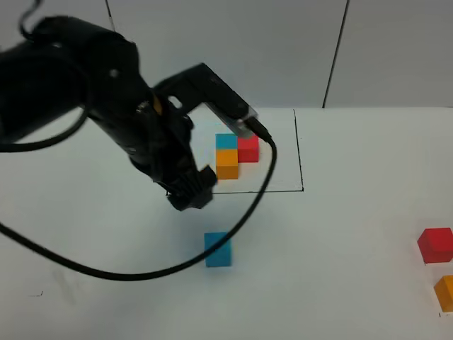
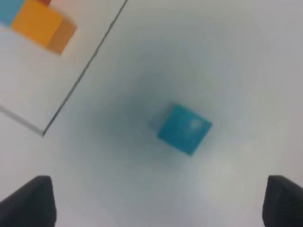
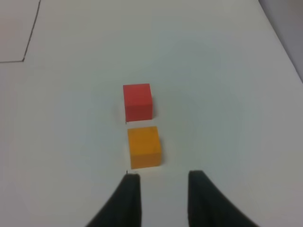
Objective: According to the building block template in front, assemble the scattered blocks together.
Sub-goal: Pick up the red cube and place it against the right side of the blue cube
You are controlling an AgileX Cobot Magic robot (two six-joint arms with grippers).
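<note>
The building block template (image 1: 237,156) is a cyan, red and orange L inside a thin black drawn rectangle (image 1: 302,163) at the table's middle back. The loose cyan cube (image 1: 217,249) lies in front of that frame. My left gripper (image 1: 191,193) hovers above and behind it, open and empty. In the left wrist view, the cyan cube (image 2: 183,129) sits between and ahead of the spread fingertips (image 2: 33,201). The loose red cube (image 1: 435,244) and orange cube (image 1: 446,292) lie at the far right edge. My right gripper (image 3: 161,182) is open, just short of the orange cube (image 3: 144,146), with the red cube (image 3: 138,100) beyond.
A thick black cable (image 1: 241,219) hangs from the left arm and loops over the table, crossing the head camera's view of the loose cyan cube. The template's orange cube (image 2: 42,26) and the frame's corner (image 2: 43,134) show in the left wrist view. The white table's edge (image 3: 284,42) runs near the red and orange cubes.
</note>
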